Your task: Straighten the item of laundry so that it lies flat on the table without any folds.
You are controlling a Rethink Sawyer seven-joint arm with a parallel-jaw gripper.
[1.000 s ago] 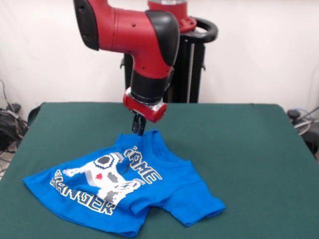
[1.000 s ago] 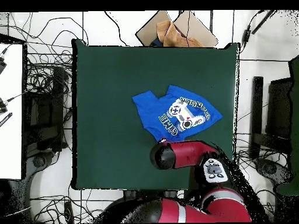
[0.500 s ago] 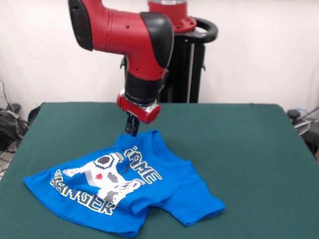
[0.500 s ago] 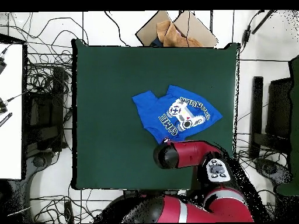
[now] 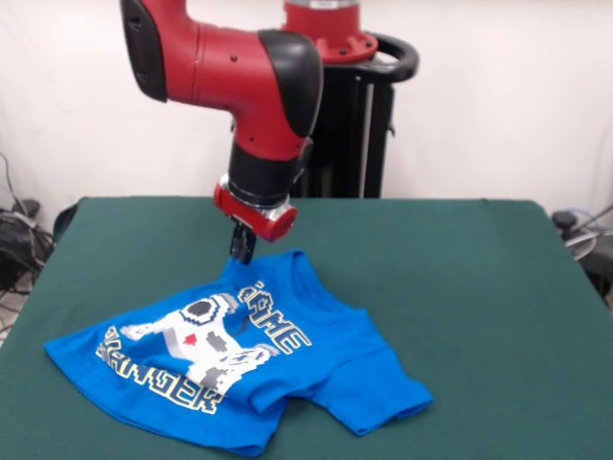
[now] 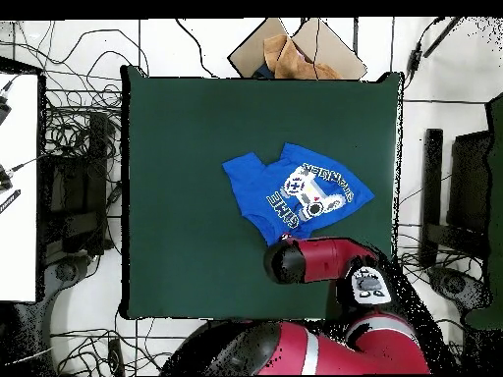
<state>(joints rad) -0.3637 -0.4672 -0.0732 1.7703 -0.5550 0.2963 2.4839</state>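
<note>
The item of laundry [image 5: 287, 374], a bright blue T-shirt with a white game print, lies print-up on the green table [image 5: 460, 287], rumpled, with its far edge bunched into a raised peak. In the overhead view the item of laundry [image 6: 295, 191] sits right of the table's [image 6: 177, 147] middle. My gripper [image 5: 241, 249] hangs just beyond the shirt's far edge, left of the peak, shut and holding nothing. The arm [image 6: 319, 260] hides it from above.
A black stand [image 5: 359, 125] rises behind the table's far edge. Brown cardboard [image 6: 295, 49] lies on the floor beyond one table edge, and cables [image 6: 74, 157] run along the side.
The gripper has slid left along the shirt's far edge, away from the raised peak. The shirt has not moved.
</note>
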